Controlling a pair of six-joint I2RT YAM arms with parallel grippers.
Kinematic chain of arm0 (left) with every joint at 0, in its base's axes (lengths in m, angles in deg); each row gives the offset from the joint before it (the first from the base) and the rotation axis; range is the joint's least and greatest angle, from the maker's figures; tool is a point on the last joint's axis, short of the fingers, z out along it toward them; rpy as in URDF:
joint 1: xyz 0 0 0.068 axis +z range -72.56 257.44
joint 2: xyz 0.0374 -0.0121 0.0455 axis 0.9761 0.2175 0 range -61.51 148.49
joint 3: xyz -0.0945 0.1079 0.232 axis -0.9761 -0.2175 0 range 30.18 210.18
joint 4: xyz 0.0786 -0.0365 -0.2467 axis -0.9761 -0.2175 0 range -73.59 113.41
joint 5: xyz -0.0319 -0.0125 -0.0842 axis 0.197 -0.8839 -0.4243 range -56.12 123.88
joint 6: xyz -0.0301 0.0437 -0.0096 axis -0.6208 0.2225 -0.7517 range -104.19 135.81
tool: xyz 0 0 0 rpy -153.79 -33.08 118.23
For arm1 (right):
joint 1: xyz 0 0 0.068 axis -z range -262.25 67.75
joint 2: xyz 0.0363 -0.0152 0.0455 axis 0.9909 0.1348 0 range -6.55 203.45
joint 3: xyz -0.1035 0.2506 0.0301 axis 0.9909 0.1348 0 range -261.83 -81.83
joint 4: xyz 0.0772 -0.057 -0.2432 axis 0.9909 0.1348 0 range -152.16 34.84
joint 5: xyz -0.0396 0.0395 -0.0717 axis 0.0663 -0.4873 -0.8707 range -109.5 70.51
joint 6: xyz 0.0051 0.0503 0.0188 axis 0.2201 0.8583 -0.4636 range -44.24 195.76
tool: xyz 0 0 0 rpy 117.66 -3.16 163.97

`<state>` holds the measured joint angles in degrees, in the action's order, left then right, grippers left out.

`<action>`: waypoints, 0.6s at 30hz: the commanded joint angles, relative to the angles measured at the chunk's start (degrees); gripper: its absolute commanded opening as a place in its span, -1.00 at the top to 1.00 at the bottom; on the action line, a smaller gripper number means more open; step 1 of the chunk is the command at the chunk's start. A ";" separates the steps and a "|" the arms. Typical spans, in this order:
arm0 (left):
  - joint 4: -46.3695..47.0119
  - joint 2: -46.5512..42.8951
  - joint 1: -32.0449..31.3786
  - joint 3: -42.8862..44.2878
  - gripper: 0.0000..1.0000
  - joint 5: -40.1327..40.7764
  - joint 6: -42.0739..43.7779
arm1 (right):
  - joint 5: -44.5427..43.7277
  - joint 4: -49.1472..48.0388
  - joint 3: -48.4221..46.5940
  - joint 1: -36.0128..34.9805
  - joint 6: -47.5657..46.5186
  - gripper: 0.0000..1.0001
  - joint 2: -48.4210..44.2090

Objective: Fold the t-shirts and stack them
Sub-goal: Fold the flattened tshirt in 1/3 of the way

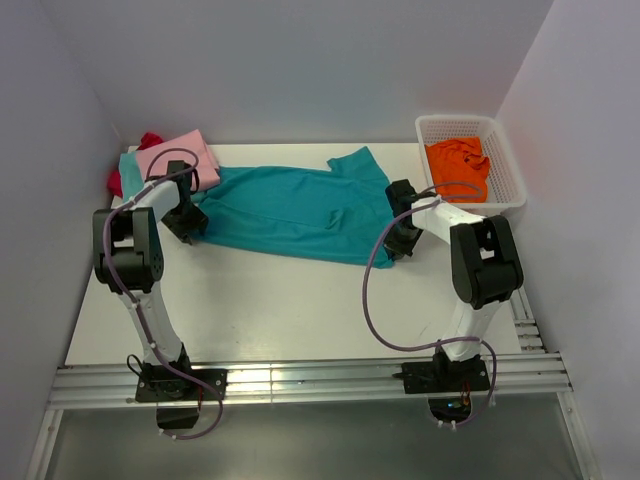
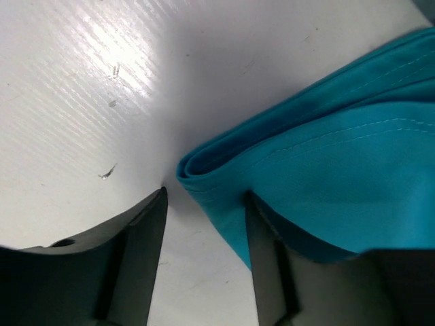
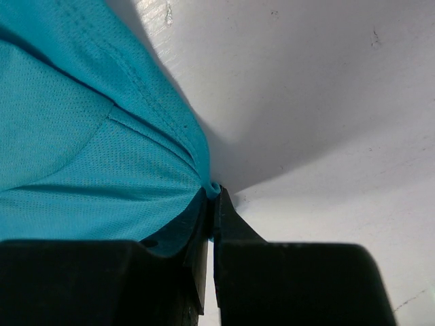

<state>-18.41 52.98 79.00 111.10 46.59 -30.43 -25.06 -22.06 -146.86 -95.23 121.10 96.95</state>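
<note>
The teal t-shirt point(image 1: 290, 205) lies spread across the middle of the table, one sleeve pointing to the back. My left gripper point(image 1: 192, 225) is at its left end. In the left wrist view it point(image 2: 204, 224) is open, and a folded edge of the teal shirt point(image 2: 326, 163) lies between the jaws against the right finger point(image 2: 268, 265). My right gripper point(image 1: 397, 240) is at the shirt's right end. In the right wrist view it point(image 3: 212, 204) is shut on a pinch of the teal fabric point(image 3: 81, 136).
A folded pink shirt point(image 1: 180, 160) lies at the back left on a light aqua one point(image 1: 127, 163), with red cloth point(image 1: 150, 140) behind. A white mesh basket point(image 1: 512, 180) at the back right holds the orange shirt point(image 1: 458, 165). Walls stand close on three sides.
</note>
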 commanded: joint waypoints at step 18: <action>0.08 -14.36 -3.57 -17.63 0.99 -3.30 -3.50 | 0.72 9.38 9.83 0.58 1.77 1.00 -13.05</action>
<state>-14.17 43.48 77.80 98.12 44.06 -32.15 -24.16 -17.32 -139.32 -95.20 121.58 88.78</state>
